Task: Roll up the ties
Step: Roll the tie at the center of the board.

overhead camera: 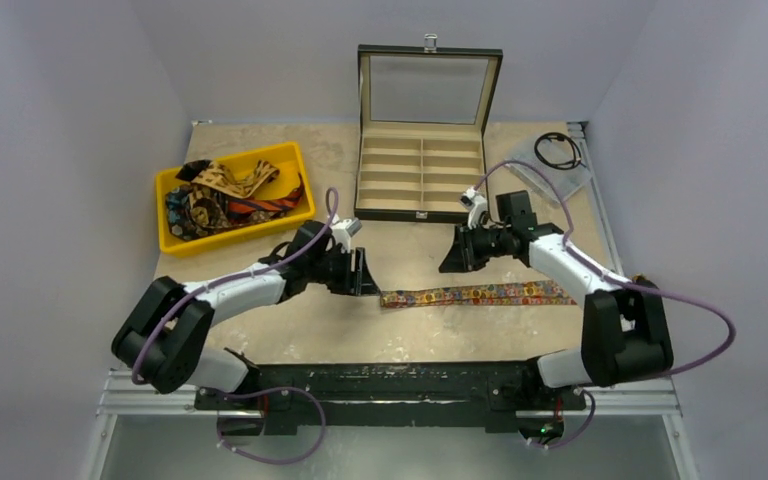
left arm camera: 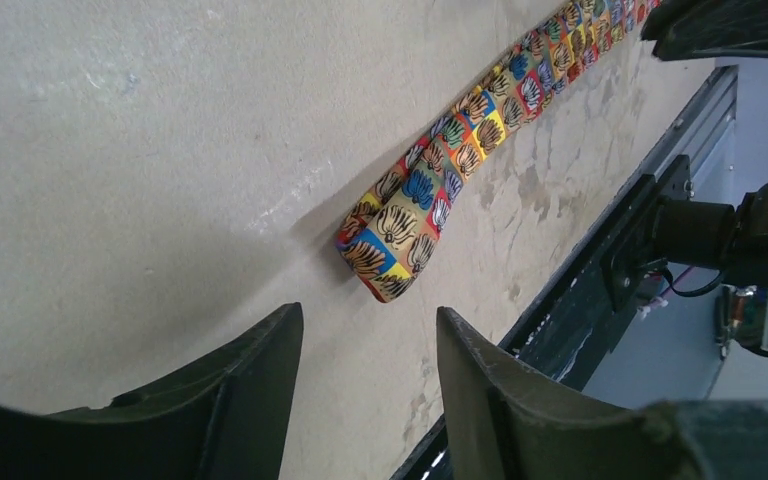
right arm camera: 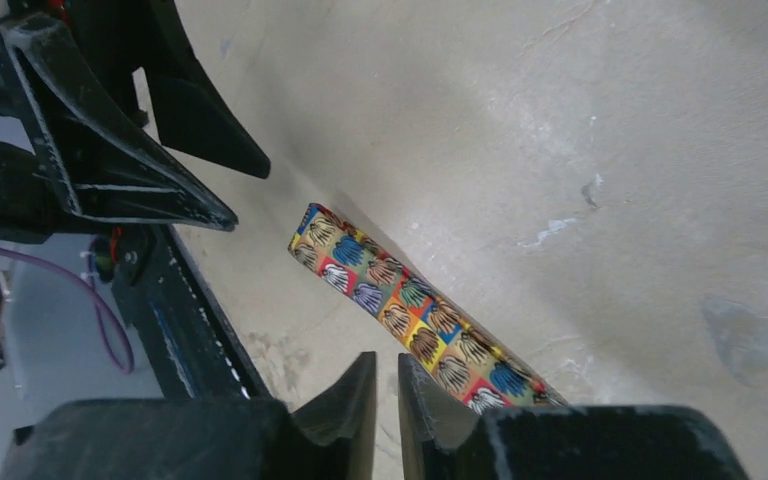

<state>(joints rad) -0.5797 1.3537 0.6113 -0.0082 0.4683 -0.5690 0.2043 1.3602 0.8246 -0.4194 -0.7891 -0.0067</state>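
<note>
Ties [overhead camera: 222, 190] of several patterns, tan-brown and red-black striped among them, lie heaped in a yellow bin [overhead camera: 232, 233] just left of the black case [overhead camera: 420, 214]. The case stands with its windowed lid [overhead camera: 430, 52] propped upright, and its beige lining is split into two columns of long compartments. To the right of the case a coiled black cable [overhead camera: 558, 150] rests on a clear tray [overhead camera: 552, 180]. In front of the case, toward the arms, the floral tie [overhead camera: 475, 294] lies stretched across the table [overhead camera: 290, 335], parallel to the case's front wall. Its left end [left arm camera: 385, 255] is doubled back on itself in a small fold. The left arm bends at the elbow and reaches inward. It brings the left gripper [overhead camera: 362, 272] low, in front of the case's left corner and just beside the folded end, with fingers [left arm camera: 250, 390] apart and nothing between them. The right arm angles in from the other side. The right gripper [overhead camera: 457, 256] sits in front of the case's right half, close above the tie's length. Its fingers [right arm camera: 355, 395] are drawn almost together, leaving only a thin slit, and they grip nothing.
</note>
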